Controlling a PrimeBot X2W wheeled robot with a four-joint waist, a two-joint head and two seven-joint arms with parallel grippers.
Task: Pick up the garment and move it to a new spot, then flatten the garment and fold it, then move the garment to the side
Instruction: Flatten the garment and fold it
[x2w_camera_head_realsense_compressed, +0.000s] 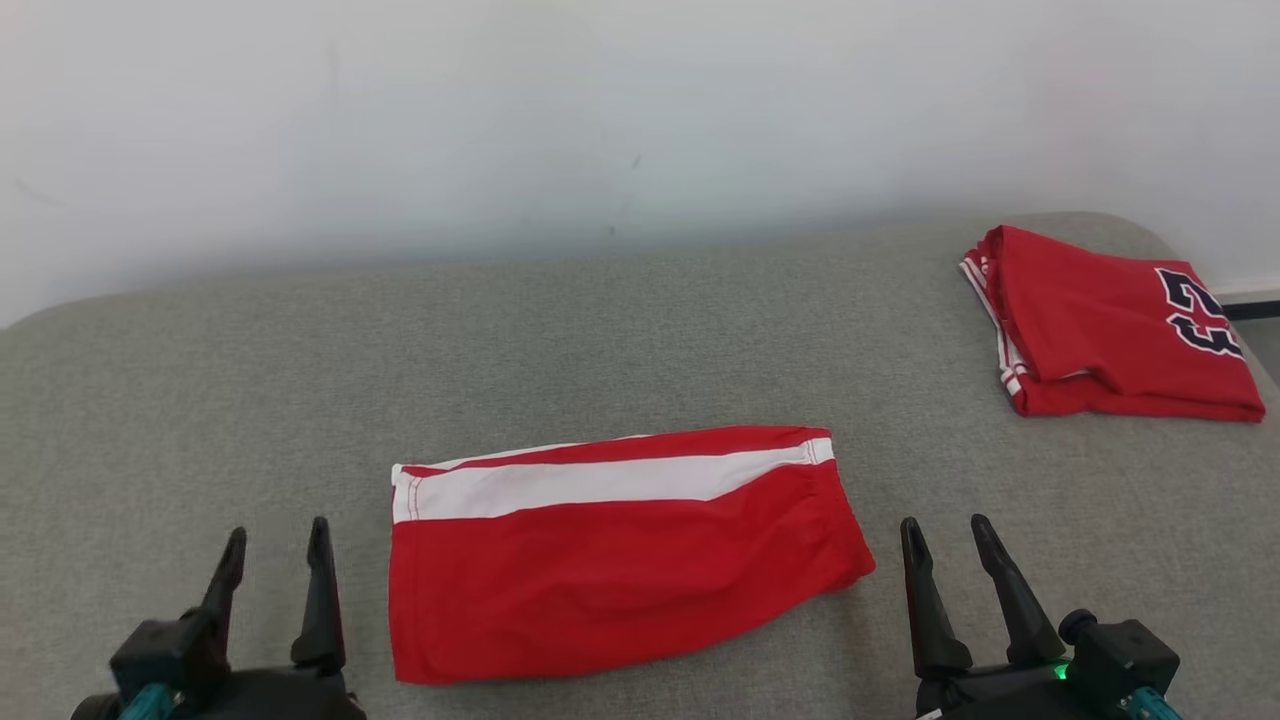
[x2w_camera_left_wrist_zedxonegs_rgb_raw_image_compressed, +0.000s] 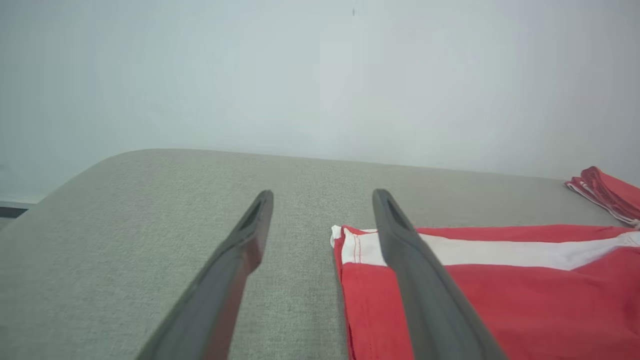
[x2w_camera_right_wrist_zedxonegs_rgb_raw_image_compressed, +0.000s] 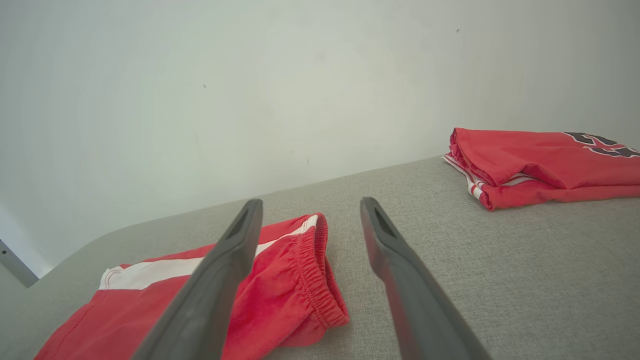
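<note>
Finding: the garment (x2w_camera_head_realsense_compressed: 620, 560), a pair of red shorts with a broad white stripe, lies folded flat on the grey cloth-covered bench (x2w_camera_head_realsense_compressed: 600, 330), at the middle of its width and close to the near edge. Its long axis runs left to right, roughly parallel to that near edge. The stitched hem end points to the bench's left and the elastic waistband end to its right.

Left gripper (x2w_camera_head_realsense_compressed: 278, 532): fingers spread wide, grasping nothing, standing just beside the hem end and clear of the cloth. In the left wrist view the hem corner sits ahead and to the inner side of the fingers.

Right gripper (x2w_camera_head_realsense_compressed: 945, 523): fingers likewise spread and empty, just beside the waistband end. It appears slightly nearer the cloth than the left one.

A second folded red garment (x2w_camera_head_realsense_compressed: 1110, 320), bearing a dark number, occupies the far right corner, well apart from the shorts.

Assessment: the fold looks complete, and the shift to the side remains. The shorts lie between the two grippers, so each end is within easy reach of its own arm. Both need to close inward along the long axis to lift without spoiling the fold.
</note>
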